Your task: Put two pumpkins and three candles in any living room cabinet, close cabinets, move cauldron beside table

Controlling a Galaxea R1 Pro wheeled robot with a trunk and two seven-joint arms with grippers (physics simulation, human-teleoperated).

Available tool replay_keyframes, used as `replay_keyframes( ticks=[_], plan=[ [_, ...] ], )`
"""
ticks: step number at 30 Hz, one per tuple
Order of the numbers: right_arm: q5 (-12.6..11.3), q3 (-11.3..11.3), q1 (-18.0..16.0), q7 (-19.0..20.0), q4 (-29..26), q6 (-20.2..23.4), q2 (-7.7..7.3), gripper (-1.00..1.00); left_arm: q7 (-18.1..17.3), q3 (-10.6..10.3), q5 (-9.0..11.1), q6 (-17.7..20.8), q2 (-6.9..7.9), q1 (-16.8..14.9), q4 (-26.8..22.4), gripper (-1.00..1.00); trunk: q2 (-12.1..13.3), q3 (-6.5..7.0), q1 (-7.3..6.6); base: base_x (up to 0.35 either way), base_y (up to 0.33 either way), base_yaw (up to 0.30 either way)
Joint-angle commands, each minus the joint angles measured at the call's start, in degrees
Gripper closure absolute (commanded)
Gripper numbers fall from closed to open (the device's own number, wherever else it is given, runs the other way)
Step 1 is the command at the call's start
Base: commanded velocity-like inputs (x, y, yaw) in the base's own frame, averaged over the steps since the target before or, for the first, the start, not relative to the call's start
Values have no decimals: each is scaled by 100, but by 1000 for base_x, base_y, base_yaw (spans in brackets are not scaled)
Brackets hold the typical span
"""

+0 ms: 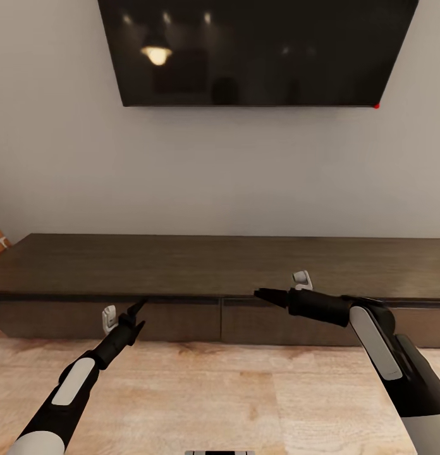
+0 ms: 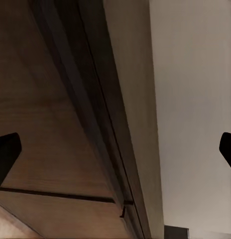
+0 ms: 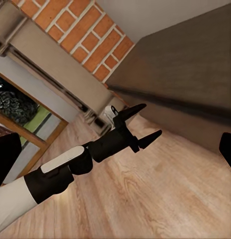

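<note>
I face the long dark cabinet (image 1: 220,268), its drawers shut, my left pincer (image 1: 139,316) spread and empty, right pincer (image 1: 265,294) unclear; no pumpkins stowed yet, I judge.

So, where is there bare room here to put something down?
The cabinet top is bare between the wall and its front edge. The wooden floor between both arms is bare. The left hand and right hand crowd the drawer fronts.
</note>
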Motion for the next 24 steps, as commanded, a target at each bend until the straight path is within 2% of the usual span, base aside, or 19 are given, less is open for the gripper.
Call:
replay_keyframes(
  ticks=[1, 5, 20, 24],
  plan=[
    [-18, 4, -4, 0, -2, 27, -3, -100, -3, 13, 44, 51, -2, -3, 2, -100, -2, -5, 0, 40, 0, 0],
    [-17, 24, -4, 0, -25, 27, -3, -100, -3, 13, 47, 51, -2, -1, 2, -100, -2, -5, 0, 14, 0, 0],
    [-10, 73, -4, 3, -85, 27, -5, -100, -119, 3, 85, 64, 36, 5, 2, -100, -22, -337, 38, 0, 0, 0],
    [-7, 212, -4, 8, -145, 27, -8, -100, -143, 12, 87, 71, 62, 5, -21, -100, -27, -426, 48, 0, 0, 0]
  ],
)
